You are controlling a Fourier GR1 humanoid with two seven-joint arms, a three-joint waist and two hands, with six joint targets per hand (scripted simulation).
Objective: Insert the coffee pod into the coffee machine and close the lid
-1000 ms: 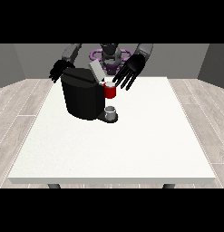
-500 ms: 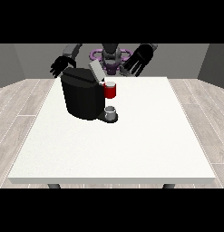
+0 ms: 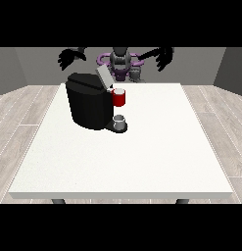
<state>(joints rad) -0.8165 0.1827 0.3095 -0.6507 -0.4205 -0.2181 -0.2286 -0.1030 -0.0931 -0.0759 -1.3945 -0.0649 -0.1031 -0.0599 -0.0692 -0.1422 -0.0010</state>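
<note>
**Both hands up and away from the machine, lid standing open**

The large white square table [image 3: 142,162] has most of its top free: the whole near half and the right side carry nothing, and only the far left quarter is taken. There the bulky black coffee machine [image 3: 88,105] stands, well in from the left edge and a little back from the middle. The wood-patterned floor [image 3: 17,112] shows on both sides of the table.

The robot's black hand at the view's left [image 3: 69,57] hangs in the air above and behind the machine, touching nothing, fingers spread and holding nothing. The black hand at the view's right [image 3: 164,58] is likewise raised behind the far edge, well apart from the machine, fingers loosely splayed downward and holding nothing.

The machine's light grey lid [image 3: 103,77] is tilted up and back, so the top stands open. A red thing at the machine [image 3: 119,97] sits at its front, just below the lid. Under it, on the machine's dark base, stands a small grey thing [image 3: 120,121], cup-shaped; I cannot tell whether it is the pod. What lies inside the open top I cannot tell from here.
</note>
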